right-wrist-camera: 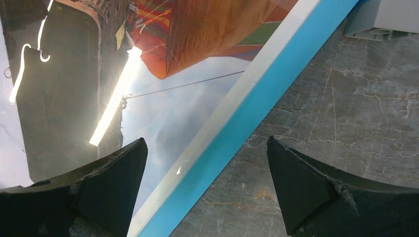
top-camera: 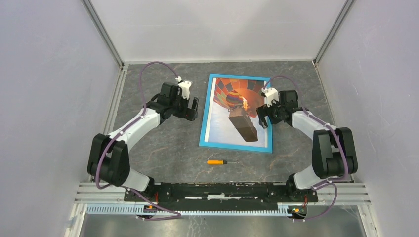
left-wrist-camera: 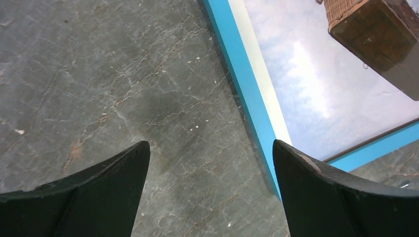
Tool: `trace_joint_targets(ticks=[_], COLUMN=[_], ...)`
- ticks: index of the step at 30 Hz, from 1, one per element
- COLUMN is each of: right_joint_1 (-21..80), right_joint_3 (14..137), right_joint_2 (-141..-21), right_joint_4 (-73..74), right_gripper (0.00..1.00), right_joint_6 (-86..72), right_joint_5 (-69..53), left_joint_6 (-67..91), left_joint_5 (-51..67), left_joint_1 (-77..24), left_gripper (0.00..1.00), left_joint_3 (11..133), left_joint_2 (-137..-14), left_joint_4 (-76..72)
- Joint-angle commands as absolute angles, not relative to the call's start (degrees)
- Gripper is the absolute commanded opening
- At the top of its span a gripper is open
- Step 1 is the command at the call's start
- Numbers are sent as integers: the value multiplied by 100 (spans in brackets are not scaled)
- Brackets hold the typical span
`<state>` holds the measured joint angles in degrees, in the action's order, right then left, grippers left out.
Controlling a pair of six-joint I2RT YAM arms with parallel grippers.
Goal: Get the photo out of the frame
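Screwdriver (top-camera: 221, 162): orange-handled, near the frame's (top-camera: 236, 146) front edge, apart.
Fingers: left gripper (top-camera: 191, 109), right gripper (top-camera: 263, 118) spread wide, empty.
Table (top-camera: 163, 148): grey marble; pale walls (top-camera: 49, 74).

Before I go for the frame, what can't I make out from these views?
- Back of the frame and any fasteners: all views, it lies face up.
- Part of its right edge: top view, right gripper covers it.
- Tip of the screwdriver: top view, too small.
- Part of the photo: right wrist view, washed out by glare.
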<state>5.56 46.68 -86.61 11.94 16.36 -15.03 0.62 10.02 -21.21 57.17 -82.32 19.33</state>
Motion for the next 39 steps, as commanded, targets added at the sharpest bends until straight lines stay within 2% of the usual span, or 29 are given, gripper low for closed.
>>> trace_joint_targets(ticks=[1,11,20,25,28,32,39], right_joint_1=[540,630,1178,1436,1600,1651,1641], right_joint_3=[4904,5024,5356,5491,5543,5687,5795], right_joint_2=[-8913,-9497,-9912,-10127,-10217,-10376,-10129], right_joint_4=[1029,865,688,616,530,513,585], right_gripper=[98,96,96,96,97,98,98], right_joint_6=[1723,1582,1145,938,823,713,718], right_joint_5=[-1624,-2135,-2273,-2431,-2563,-2768,-3094], left_joint_6=[572,545,643,633,636,623,484], left_joint_5=[997,1032,1265,1294,1340,1957,2254], left_joint_1=[-2175,-2195,-1829,-1739,-1538,-1158,-865], left_gripper=[100,100,100,96,89,81,80], left_joint_3=[5854,5709,5744,5732,5985,6651,6926], left_joint_2=[-8615,-9053,-9299,-9432,-9672,-10288,-10308], left_joint_4=[1297,1247,1516,1467,1555,2069,2259])
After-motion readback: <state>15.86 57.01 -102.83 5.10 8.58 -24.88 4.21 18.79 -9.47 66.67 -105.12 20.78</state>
